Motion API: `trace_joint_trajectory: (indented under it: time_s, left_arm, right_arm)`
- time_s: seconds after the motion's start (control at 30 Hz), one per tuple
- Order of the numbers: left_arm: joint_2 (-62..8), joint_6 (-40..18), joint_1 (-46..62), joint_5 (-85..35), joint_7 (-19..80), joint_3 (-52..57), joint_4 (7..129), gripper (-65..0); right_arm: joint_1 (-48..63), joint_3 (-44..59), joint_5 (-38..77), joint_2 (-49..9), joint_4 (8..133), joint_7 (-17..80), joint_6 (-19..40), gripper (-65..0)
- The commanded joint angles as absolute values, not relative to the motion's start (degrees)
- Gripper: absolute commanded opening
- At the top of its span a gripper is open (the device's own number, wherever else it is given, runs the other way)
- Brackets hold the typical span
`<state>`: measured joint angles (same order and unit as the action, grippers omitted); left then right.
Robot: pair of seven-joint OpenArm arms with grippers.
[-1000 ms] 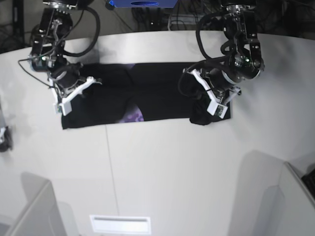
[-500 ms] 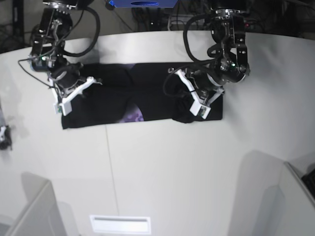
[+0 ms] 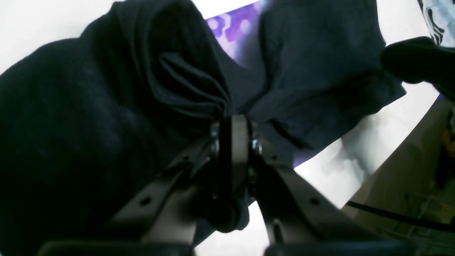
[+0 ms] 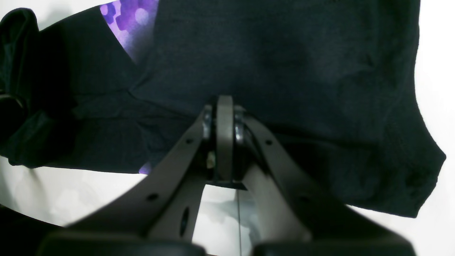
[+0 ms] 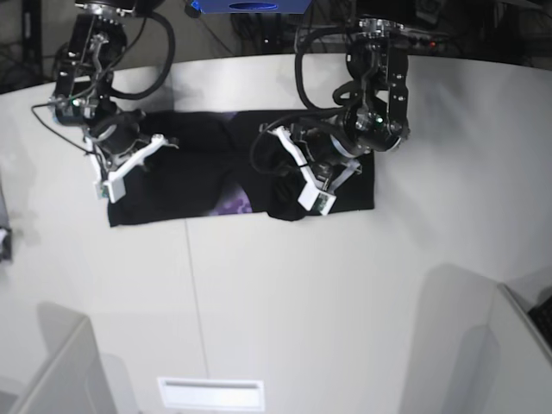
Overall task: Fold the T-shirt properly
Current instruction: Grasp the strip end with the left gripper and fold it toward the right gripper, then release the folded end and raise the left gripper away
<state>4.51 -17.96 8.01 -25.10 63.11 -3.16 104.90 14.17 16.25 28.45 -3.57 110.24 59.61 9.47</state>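
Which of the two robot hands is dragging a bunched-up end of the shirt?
The left hand, on the base view's right: T-shirt cloth is gathered in thick folds at it. The right hand pinches cloth lying flat.

The T-shirt (image 5: pixel 198 172) is black, with a patch of purple print dotted with paler lilac spots showing where the cloth parts near its front edge (image 5: pixel 235 204). The tabletop (image 5: pixel 285 293) is plain white. Both arms are black with white brackets, and the left tool (image 3: pixel 233 122) and right tool (image 4: pixel 224 106) have grey-brown fingers.
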Motion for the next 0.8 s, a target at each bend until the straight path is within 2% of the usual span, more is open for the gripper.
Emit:
trace_joint_trajectory:
  time_s: [0.0, 0.77]
  left_arm:
    - [4.88, -17.98, 7.34, -26.07, 62.20, -3.30, 104.84, -65.0]
    - [4.97, -17.98, 6.55, -26.42, 62.20, -3.38, 101.49, -65.0]
  right_arm:
    - [13.67, 16.48, 29.23, -3.91, 110.99, 58.59, 9.71, -65.0]
    - [13.32, 16.48, 29.23, -3.91, 110.99, 58.59, 9.71, -65.0]
